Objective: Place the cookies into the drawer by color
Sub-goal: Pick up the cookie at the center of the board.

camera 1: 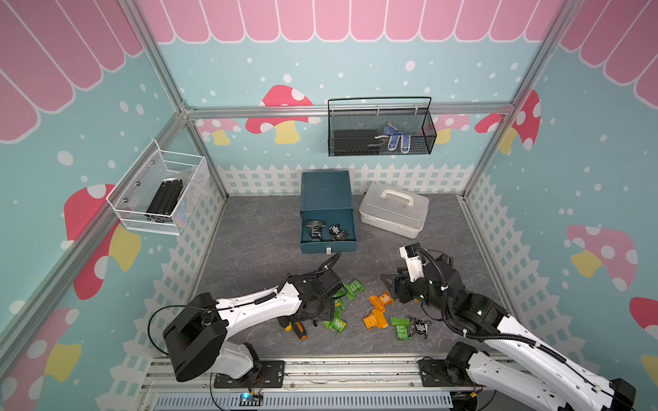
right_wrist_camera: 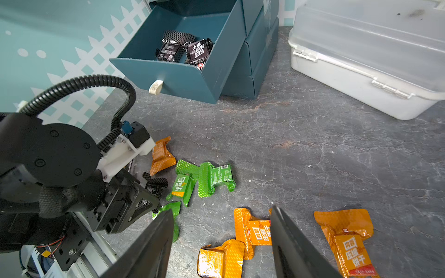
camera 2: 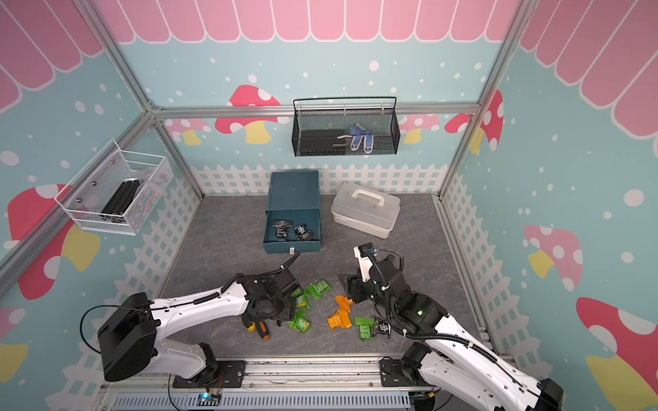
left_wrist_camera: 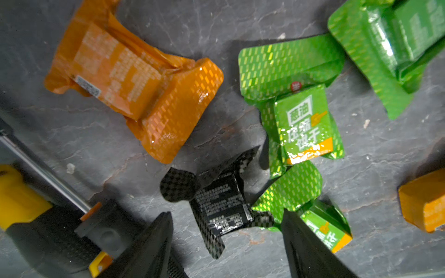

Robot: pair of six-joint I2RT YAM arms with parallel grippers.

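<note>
A screwdriver (camera 1: 295, 327) with a yellow and black grip lies in front of the drawer (camera 1: 325, 246), off to the left. Next to it the left gripper (left_wrist_camera: 226, 214) hangs low with its jaws spread, one on each side of a black cookie (left_wrist_camera: 216, 204). I think it wants to pinch that one, because the top drawer is pulled out and two black cookies (camera 1: 315, 227) lie inside. Green cookies (camera 1: 352, 288) sit on the floor (camera 1: 256, 249) in front of the drawer. Further right, the right gripper (right_wrist_camera: 221, 210) is spread too, over an orange cookie (right_wrist_camera: 255, 232). It holds nothing. The cookies are shiny, crinkly foil with flat flared ends. The drawer is a smooth blue-green box. The floor looks like cracked grey stone.
</note>
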